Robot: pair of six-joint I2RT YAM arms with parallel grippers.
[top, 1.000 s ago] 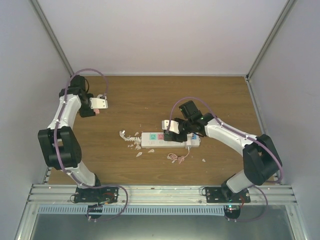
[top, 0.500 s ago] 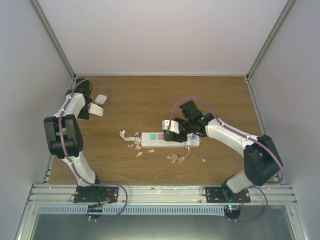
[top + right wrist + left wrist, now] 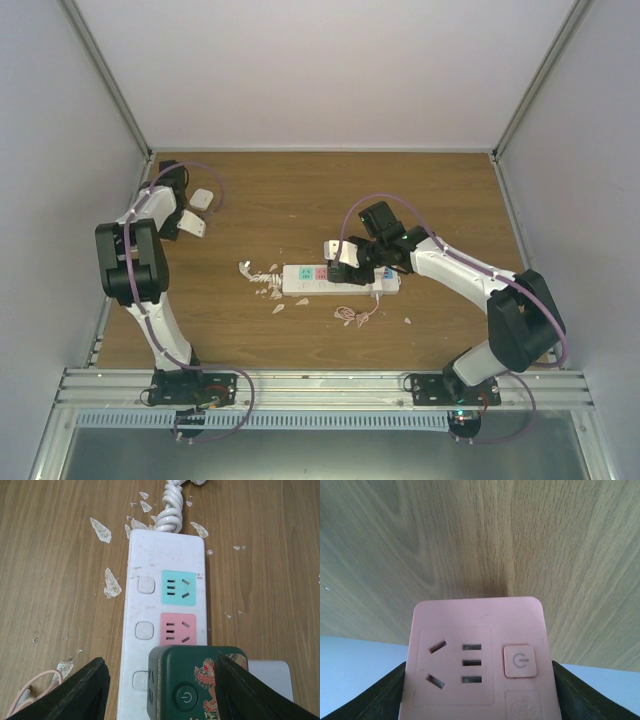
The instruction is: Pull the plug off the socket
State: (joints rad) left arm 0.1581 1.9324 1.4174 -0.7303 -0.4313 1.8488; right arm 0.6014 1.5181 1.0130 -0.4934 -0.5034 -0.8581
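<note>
So, plug: green, seated in socket, not yet pulled.
Socket: mid-bench, lying flat.
Right gripper: partly open, straddling plug, no grip seen.
Left gripper: clamped on pink cube, far-left corner.
Remaining: likely closing on plug, then lifting it free.

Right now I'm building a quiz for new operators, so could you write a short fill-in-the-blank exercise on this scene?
1. The adapter in the left gripper is ____.
2. The plug between the right gripper fingers is dark ____.
3. The twisted cord on the power strip is ____.
Missing words: pink; green; white.
</note>
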